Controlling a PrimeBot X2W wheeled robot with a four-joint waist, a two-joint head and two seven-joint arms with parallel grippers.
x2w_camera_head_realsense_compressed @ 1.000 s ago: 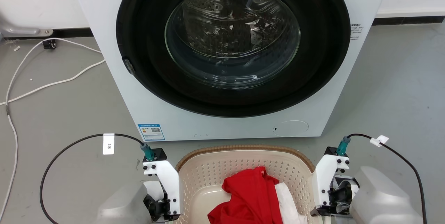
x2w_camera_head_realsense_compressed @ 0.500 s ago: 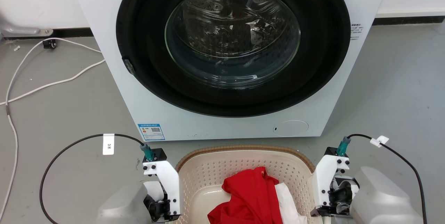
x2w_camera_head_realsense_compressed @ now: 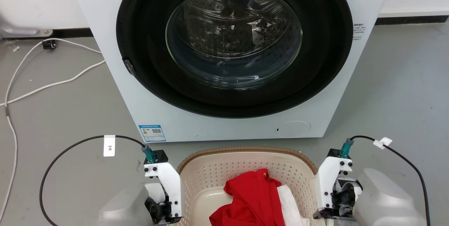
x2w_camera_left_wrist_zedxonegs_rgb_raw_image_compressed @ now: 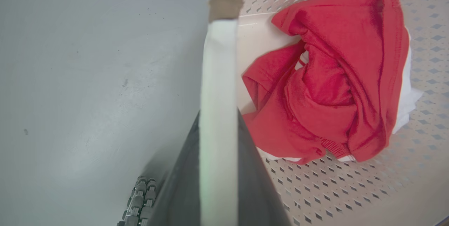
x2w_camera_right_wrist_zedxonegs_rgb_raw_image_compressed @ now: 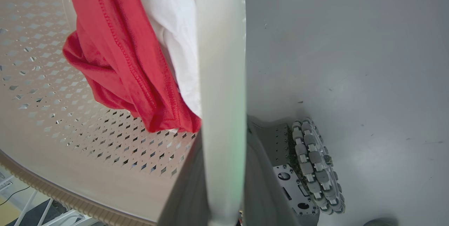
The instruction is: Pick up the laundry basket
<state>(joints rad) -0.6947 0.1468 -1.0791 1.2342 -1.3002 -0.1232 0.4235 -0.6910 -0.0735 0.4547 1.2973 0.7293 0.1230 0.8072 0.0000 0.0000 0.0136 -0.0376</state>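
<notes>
The cream perforated plastic laundry basket point(x2w_camera_head_realsense_compressed: 245, 150) stands on the smooth grey floor point(x2w_camera_head_realsense_compressed: 70, 113), just before the white front-loading washing machine point(x2w_camera_head_realsense_compressed: 224, 129). In it a crumpled red cloth garment point(x2w_camera_head_realsense_compressed: 252, 198) lies over a white cloth garment point(x2w_camera_head_realsense_compressed: 293, 210), which shows at its right. The left gripper point(x2w_camera_left_wrist_zedxonegs_rgb_raw_image_compressed: 218, 127) straddles the basket's white plastic left handle point(x2w_camera_left_wrist_zedxonegs_rgb_raw_image_compressed: 217, 71), and the right gripper point(x2w_camera_right_wrist_zedxonegs_rgb_raw_image_compressed: 222, 141) its right handle point(x2w_camera_right_wrist_zedxonegs_rgb_raw_image_compressed: 221, 61). A thin white cable point(x2w_camera_head_realsense_compressed: 52, 85) lies on the floor left of the machine.
</notes>
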